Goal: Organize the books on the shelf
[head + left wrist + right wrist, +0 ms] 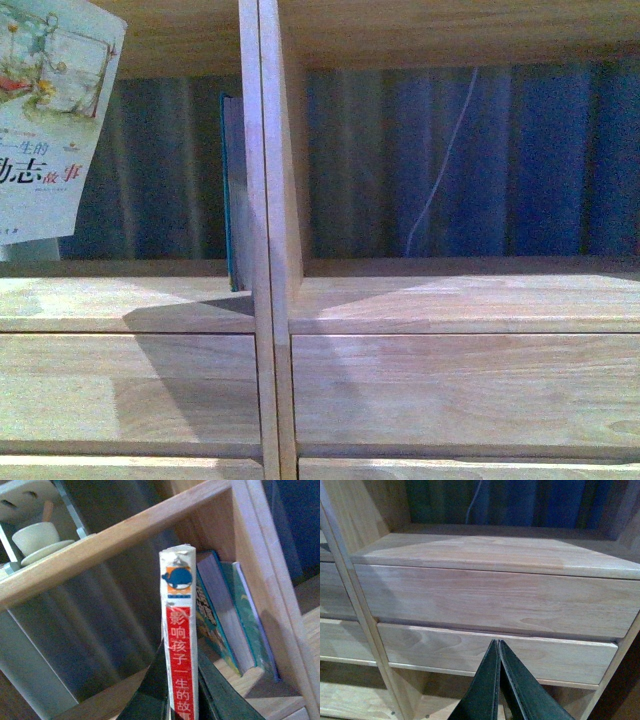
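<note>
The white-covered paperback (50,110) hangs tilted at the upper left of the front view, in front of the left compartment of the light wood shelf (266,300). In the left wrist view its white spine with the red band (179,645) stands upright, with my left gripper (181,700) shut on it. A dark-teal book (234,190) stands upright against the central divider; the left wrist view shows it (250,625) beside another thin book (220,625). My right gripper (498,652) is shut on nothing, low in front of a drawer front (495,652).
Blue-grey curtain (480,160) and a white cord (440,160) show through the shelf's open back. A cup on a saucer (37,540) sits on a rack beyond the shelf's top board. Drawer fronts (460,385) lie below the compartments.
</note>
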`<action>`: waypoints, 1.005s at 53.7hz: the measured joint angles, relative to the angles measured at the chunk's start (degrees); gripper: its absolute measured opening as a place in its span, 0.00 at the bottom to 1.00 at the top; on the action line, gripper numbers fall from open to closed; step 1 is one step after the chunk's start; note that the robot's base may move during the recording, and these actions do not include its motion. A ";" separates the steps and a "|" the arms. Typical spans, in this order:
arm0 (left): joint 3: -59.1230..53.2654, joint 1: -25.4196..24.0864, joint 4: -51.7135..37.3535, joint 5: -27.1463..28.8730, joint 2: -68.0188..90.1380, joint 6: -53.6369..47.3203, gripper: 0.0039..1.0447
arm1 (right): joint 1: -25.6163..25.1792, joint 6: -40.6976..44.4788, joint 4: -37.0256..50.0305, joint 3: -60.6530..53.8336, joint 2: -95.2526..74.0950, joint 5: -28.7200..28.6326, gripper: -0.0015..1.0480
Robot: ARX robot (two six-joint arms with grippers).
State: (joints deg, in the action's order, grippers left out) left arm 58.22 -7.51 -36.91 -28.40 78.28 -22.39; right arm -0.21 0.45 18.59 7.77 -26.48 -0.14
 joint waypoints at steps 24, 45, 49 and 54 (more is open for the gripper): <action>9.86 4.00 -11.98 8.74 18.32 1.33 0.06 | 0.00 0.00 -3.80 -4.50 8.39 0.00 0.03; 16.20 11.13 -14.36 13.38 30.86 4.50 0.06 | 0.00 -0.09 -6.67 -6.99 14.60 0.07 0.03; 18.12 12.07 -14.38 13.99 32.22 4.28 0.06 | 0.00 -0.09 -7.98 -6.99 15.91 0.09 0.03; 20.28 12.28 -14.36 14.99 33.11 4.24 0.06 | 0.00 -0.09 -15.98 -6.99 22.03 0.09 0.03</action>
State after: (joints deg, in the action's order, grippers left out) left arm 78.50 4.78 -51.27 -13.41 111.39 -18.15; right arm -0.21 0.36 2.61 0.78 -4.45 -0.05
